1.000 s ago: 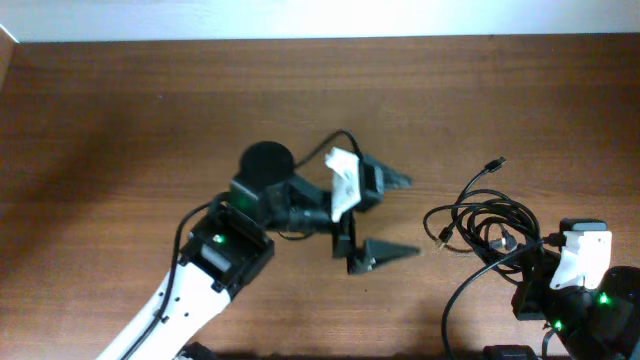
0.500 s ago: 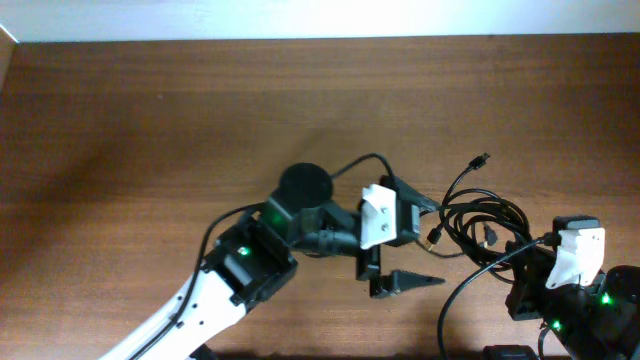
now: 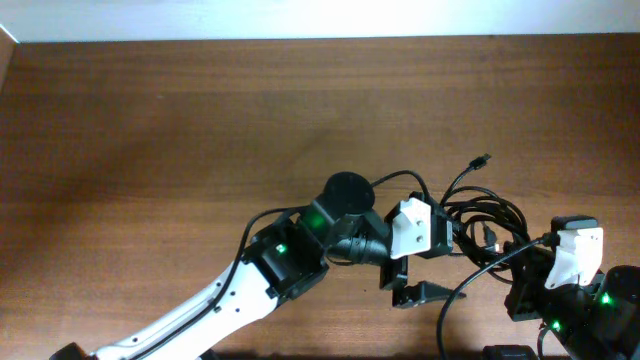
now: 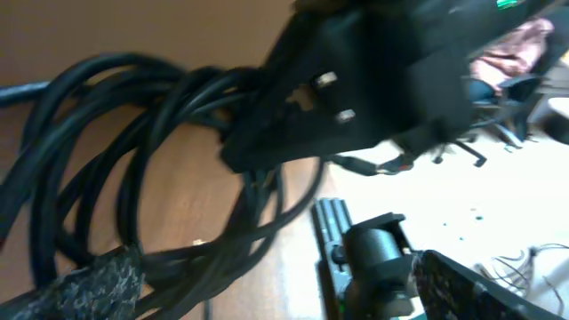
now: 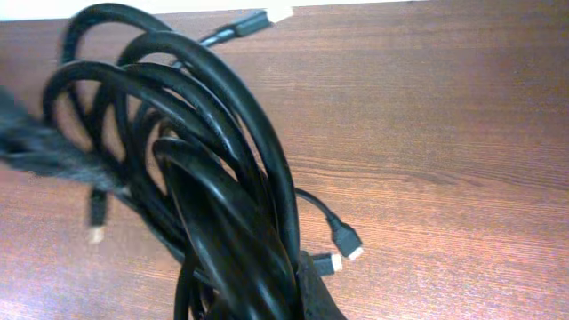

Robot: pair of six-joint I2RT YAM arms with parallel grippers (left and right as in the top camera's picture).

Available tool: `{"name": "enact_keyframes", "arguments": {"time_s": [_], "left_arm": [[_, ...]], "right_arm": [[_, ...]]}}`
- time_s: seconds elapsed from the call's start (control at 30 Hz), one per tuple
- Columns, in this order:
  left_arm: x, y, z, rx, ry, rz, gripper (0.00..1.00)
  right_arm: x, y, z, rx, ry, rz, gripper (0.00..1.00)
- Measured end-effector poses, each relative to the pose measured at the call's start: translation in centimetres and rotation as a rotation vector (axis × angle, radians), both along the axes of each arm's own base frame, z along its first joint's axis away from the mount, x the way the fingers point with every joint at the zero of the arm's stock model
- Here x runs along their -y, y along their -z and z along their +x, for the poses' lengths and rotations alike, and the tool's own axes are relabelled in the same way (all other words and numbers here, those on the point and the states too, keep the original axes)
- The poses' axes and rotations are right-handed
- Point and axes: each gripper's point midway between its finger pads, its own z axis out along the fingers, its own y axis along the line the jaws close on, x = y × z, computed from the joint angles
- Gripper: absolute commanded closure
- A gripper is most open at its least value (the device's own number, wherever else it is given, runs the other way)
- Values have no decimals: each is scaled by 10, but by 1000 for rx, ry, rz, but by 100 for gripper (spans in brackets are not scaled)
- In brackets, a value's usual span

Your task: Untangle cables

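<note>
Overhead view: the right arm is cut off by the bottom and right edges, and its jaws are hidden under its own housing. The number and crossings of the cables are too fine to resolve. Left wrist view: blurred throughout, and the bundle runs off the left edge. Right wrist view: the coil runs off the bottom edge, and no jaws are discernible

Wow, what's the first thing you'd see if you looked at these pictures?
The big knot of black cables on the right side of the brown table grabs the eye first. The left arm lies stretched toward it, with the left claw wide open right at the tangle. The right claw, at the table's bottom right, is shut and seems to pinch the cables, which fill its camera's view.
</note>
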Motion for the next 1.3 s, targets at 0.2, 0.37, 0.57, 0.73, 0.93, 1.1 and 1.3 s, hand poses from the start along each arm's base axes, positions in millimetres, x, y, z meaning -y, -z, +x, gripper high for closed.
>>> {"name": "enact_keyframes", "arguments": {"time_s": [0.2, 0.37, 0.57, 0.73, 0.93, 1.1, 1.3], "left_arm": [[5, 6, 14, -4, -71, 13, 8], [5, 6, 17, -3, -85, 15, 8], [4, 8, 28, 12, -148, 26, 1], [4, 8, 31, 14, -166, 29, 1], [7, -1, 29, 34, -147, -12, 0], [7, -4, 26, 29, -132, -22, 27], [6, -4, 28, 18, -140, -22, 67]], "right_arm": [[0, 0, 0, 1, 2, 2, 96], [0, 0, 0, 2, 2, 2, 96], [0, 0, 0, 2, 2, 2, 96], [-2, -1, 0, 2, -10, 10, 96], [-11, -5, 1, 19, -59, 34, 96], [-18, -7, 0, 28, -107, 36, 96], [-22, -7, -1, 33, -138, 32, 96]]}}
